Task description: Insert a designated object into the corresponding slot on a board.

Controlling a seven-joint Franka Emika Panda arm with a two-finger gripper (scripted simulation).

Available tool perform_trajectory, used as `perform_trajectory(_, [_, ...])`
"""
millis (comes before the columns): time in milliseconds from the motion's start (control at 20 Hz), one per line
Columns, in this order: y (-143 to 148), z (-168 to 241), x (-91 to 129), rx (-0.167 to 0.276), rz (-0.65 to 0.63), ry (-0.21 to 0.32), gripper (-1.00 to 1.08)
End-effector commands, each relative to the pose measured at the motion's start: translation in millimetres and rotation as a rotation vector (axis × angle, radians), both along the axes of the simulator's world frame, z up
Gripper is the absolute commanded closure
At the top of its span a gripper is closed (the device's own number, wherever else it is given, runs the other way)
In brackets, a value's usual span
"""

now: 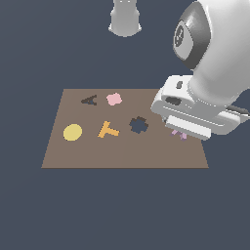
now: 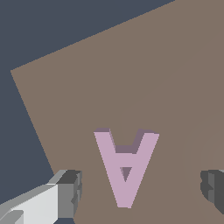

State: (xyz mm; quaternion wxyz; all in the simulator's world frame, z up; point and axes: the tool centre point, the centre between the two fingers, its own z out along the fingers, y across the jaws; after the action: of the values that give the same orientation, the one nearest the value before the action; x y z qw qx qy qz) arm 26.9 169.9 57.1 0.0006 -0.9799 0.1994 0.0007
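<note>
Lilac A block [image 2: 126,168] lies flat on the board [image 2: 131,65], between the two fingertips of the pincer [image 2: 142,188]. Pincer spread wide: one finger [image 2: 70,192] on one side of the block, the other finger [image 2: 213,189] well off on the far side; neither touches it. Nothing is gripped.

Exterior view: pincer [image 1: 178,133] mostly hidden under the white hand housing; only two small lilac bits of the A block [image 1: 178,134] peek out beneath it. Block sits near the board's edge on the exterior view's right, about midway along that edge. Arm [image 1: 215,53] comes in from the upper right of that view, wrist bent so the hand points down at the board [image 1: 122,151].

Board lies on the dark blue surface [image 1: 122,210]. Farther out on it: blue flower-shaped hole [image 1: 139,125] nearest the hand, then orange T piece [image 1: 108,130], yellow disc [image 1: 72,132] toward the opposite edge. Along the far edge: pink flower piece [image 1: 114,99] and dark A-shaped slot [image 1: 89,100], well apart from the block.
</note>
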Motion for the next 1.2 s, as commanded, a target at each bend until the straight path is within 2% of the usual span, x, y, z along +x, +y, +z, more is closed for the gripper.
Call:
perform_trajectory(0, [4.7, -4.2, 3.4, -0.001, -0.018, -0.001, -0.92])
perform_trajectory(800, [7.7, -27.1, 6.0, -0.001, -0.029, -0.001, -0.92])
perform_trajectory(850, [7.7, -27.1, 6.0, -0.001, -0.029, -0.001, 1.08])
perform_trajectory(1150, [7.7, -27.1, 6.0, -0.001, -0.029, -0.001, 1.08])
